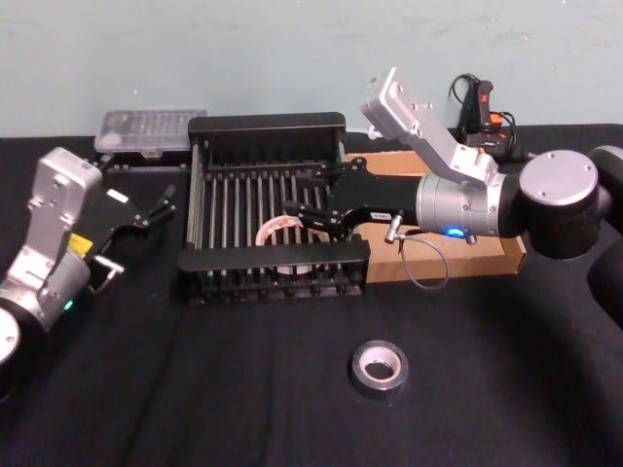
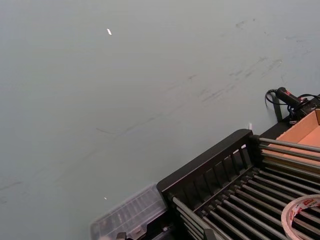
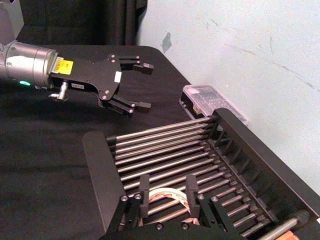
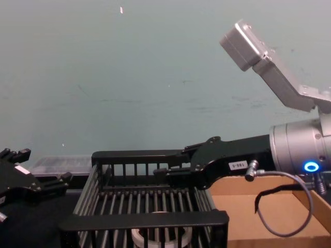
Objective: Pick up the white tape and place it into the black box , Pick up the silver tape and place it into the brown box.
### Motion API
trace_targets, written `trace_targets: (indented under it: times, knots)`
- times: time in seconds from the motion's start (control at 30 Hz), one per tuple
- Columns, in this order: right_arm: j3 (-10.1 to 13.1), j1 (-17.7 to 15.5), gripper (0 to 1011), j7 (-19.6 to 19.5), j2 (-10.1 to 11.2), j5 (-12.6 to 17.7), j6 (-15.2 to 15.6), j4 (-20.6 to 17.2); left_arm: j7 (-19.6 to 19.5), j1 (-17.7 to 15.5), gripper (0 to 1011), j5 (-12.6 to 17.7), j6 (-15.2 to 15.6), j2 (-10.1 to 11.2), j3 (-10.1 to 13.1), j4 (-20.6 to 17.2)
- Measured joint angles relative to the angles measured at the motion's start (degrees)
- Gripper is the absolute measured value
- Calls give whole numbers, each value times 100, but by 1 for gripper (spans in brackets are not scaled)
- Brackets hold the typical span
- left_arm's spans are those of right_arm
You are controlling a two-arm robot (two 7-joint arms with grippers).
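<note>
The white tape (image 1: pixel 276 233) lies flat on the barred floor of the black box (image 1: pixel 263 126) at the table's centre. My right gripper (image 1: pixel 298 214) hangs open just above the roll inside the crate. In the right wrist view its two fingers (image 3: pixel 191 186) stand apart over the white tape (image 3: pixel 161 194). The silver tape (image 1: pixel 380 367) lies flat on the black cloth in front of the crate, nearer to me and a little right. The brown box (image 1: pixel 492 261) sits right of the crate, under my right arm. My left gripper (image 1: pixel 166 203) is parked open left of the crate.
A clear plastic case (image 1: pixel 151 128) rests at the back left, beside the crate. A black and orange tool (image 1: pixel 484 105) with cables lies at the back right near the wall. Bare black cloth surrounds the silver roll.
</note>
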Motion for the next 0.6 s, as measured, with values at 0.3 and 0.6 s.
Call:
trace_targets:
  times: [0.3,0.6]
  knots:
    - [1,-4,743,0,3,1,2,-4,0,0,1001,0,0,0,0,0]
    - [1,-4,982,1,3,2,2,-4,0,0,1001,0,0,0,0,0]
